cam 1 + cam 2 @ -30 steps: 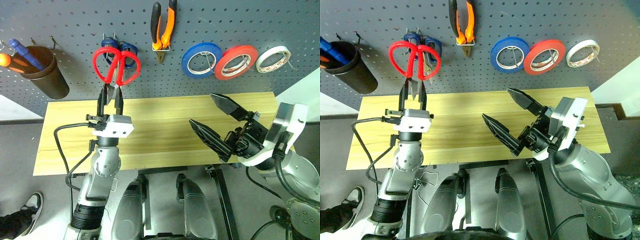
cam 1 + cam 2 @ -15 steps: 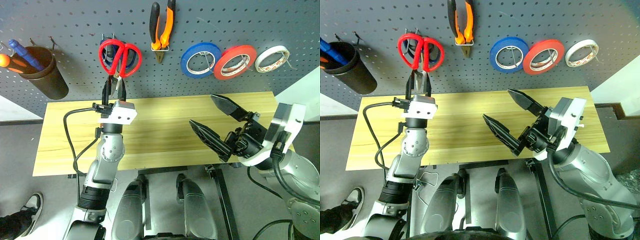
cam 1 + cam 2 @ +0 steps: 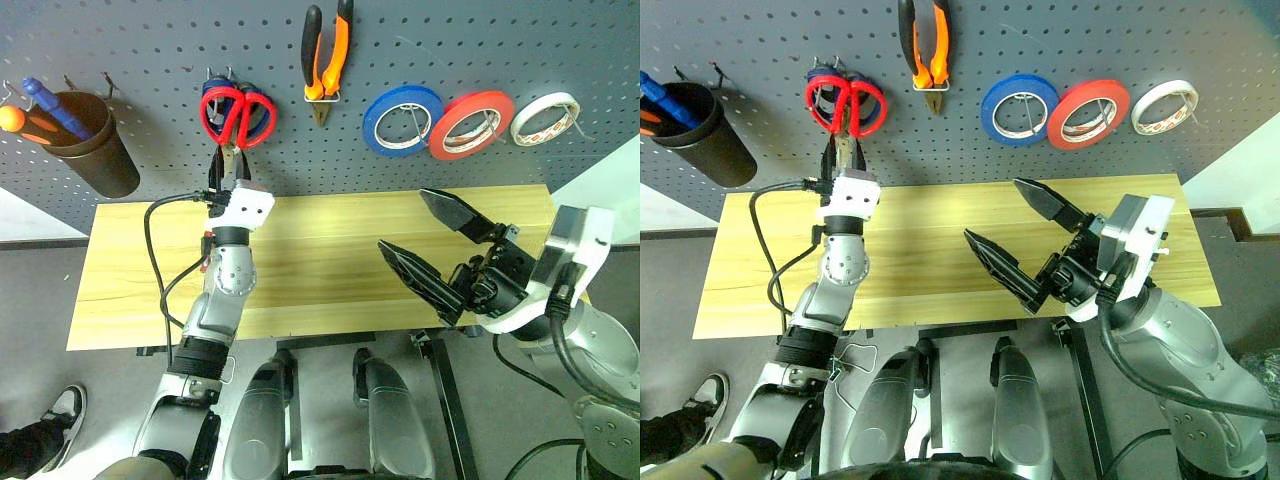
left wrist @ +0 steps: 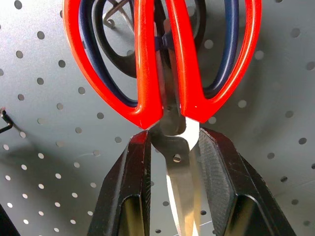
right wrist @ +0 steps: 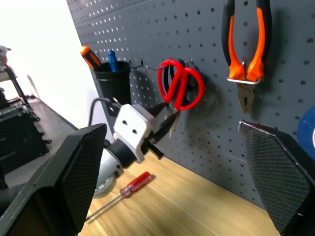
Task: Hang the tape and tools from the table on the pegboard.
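My left gripper (image 3: 228, 165) is shut on the blades of the red-handled scissors (image 3: 240, 115) and holds them upright against the pegboard (image 3: 150, 40). Their red loops (image 4: 162, 59) lie over blue-handled scissors (image 4: 231, 54) hanging there, and a hook's wire (image 4: 115, 7) shows through one loop. The orange-and-black pliers (image 3: 327, 55) and the red tape (image 3: 472, 124) hang on the pegboard. A red-handled screwdriver (image 5: 133, 184) lies on the table (image 3: 330, 270) beside my left arm. My right gripper (image 3: 404, 218) hovers open and empty over the table's right half.
A blue tape roll (image 3: 402, 120) and a white tape roll (image 3: 546, 117) hang either side of the red one. A brown cup (image 3: 88, 140) holding an orange and a blue handle hangs at the pegboard's left.
My left gripper has carried the red scissors down and closer to the pegboard, their loops still over the blue-handled scissors. The right arm has stayed still.
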